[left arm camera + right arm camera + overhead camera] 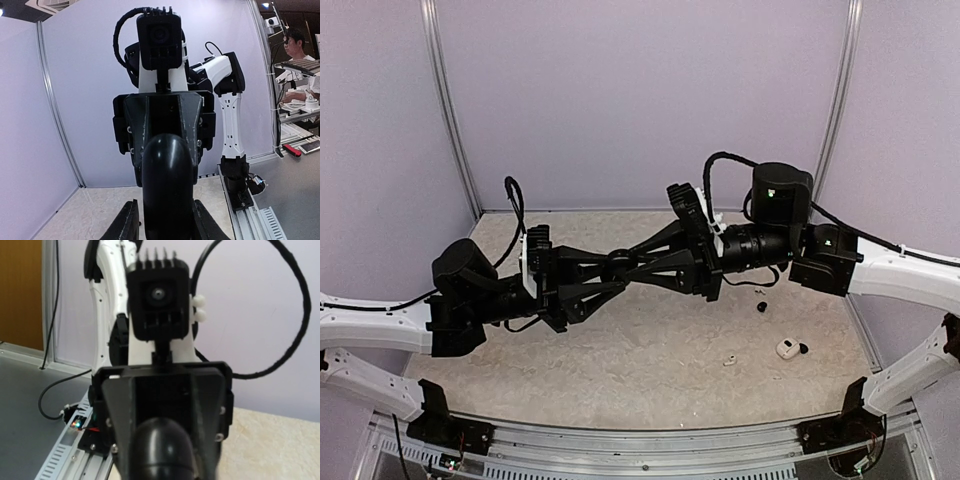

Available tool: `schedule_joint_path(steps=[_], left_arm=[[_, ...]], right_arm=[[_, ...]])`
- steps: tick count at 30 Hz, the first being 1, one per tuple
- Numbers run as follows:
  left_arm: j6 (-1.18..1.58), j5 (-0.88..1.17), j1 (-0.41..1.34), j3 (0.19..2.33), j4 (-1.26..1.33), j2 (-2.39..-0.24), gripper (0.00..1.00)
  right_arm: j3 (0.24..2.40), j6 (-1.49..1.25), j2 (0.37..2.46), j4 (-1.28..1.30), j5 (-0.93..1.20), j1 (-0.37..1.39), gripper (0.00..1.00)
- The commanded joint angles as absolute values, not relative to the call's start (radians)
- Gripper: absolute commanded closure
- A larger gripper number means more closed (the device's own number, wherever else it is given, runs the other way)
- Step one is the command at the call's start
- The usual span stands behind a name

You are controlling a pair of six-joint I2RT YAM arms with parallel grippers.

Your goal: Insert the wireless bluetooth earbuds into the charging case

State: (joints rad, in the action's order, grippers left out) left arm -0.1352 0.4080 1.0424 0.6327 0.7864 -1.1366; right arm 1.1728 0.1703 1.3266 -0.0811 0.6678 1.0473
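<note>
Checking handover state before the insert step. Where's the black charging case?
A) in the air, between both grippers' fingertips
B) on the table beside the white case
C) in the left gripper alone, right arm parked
A: the black charging case sits above the table, where the fingertips of the left gripper and right gripper meet. Only the white charging case lies on the table.

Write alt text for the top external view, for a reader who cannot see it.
The left end effector and right end effector meet tip to tip above a speckled table, both at a black oval case in mid-air. On the right of the table lie a white case, a black earbud and a white earbud.
</note>
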Motion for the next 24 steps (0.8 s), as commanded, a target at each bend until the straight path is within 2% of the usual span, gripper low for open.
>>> schedule_joint_path(steps=[1, 7, 14, 18, 24], left_arm=[[-0.158, 0.336, 1.043, 0.644, 0.699, -1.114, 0.58], [-0.227, 0.232, 1.04, 0.688, 0.421, -1.037, 0.45], [-0.269, 0.116, 1.036, 0.756, 0.104, -0.979, 0.33], [-0.23, 0.147, 1.037, 0.762, 0.037, -0.974, 0.28], [-0.225, 0.27, 1.038, 0.757, 0.003, -0.988, 0.26]], right_arm=[[1.21, 0.175, 1.3, -0.026, 0.621, 1.063, 0.83], [1.217, 0.176, 1.298, 0.088, 0.539, 1.063, 0.85], [1.291, 0.148, 1.348, 0.318, 0.475, 1.062, 0.86], [1.352, 0.126, 1.398, 0.443, 0.472, 1.063, 0.87], [1.415, 0.121, 1.469, 0.573, 0.494, 1.063, 0.89]])
